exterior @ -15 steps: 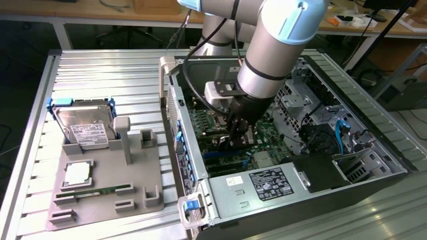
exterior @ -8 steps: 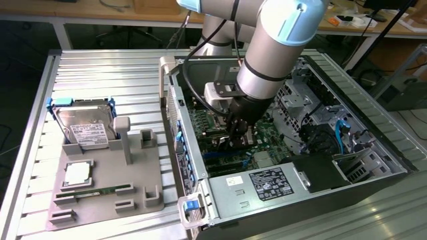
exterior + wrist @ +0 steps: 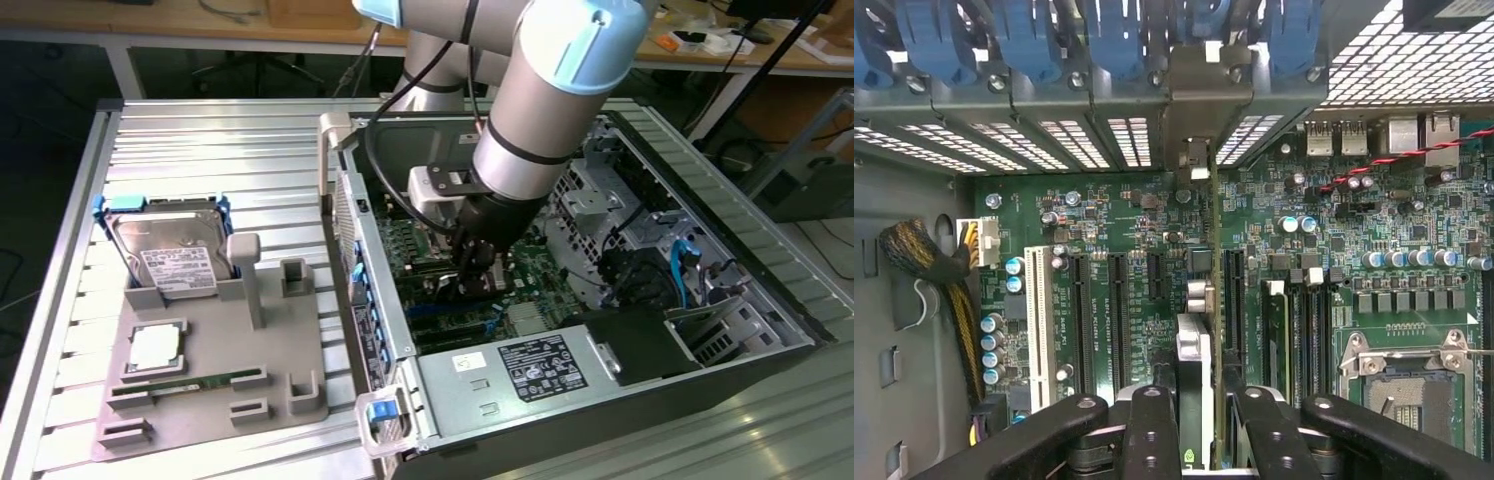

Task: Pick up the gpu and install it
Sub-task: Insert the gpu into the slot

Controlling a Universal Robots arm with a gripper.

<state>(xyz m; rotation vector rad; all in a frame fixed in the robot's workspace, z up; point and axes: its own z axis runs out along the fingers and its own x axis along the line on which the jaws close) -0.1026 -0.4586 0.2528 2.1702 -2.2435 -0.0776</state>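
A ridged metal tabletop [image 3: 200, 140] carries an open computer case [image 3: 747, 330] lying on its side. Beside it, on the exterior view's left, a grey tray [image 3: 200, 400] holds a hard drive [image 3: 174, 250]. A robot arm [image 3: 547, 90] reaches down into the case. Over the green motherboard [image 3: 1124, 200], the gpu [image 3: 1196, 350] stands on edge, with narrow jaws clamped on either face. Its far end reaches the row of blue clips [image 3: 1054, 40].

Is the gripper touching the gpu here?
Touching. The wrist view shows the gripper closed on the gpu, which stands edge-on between its fingers.
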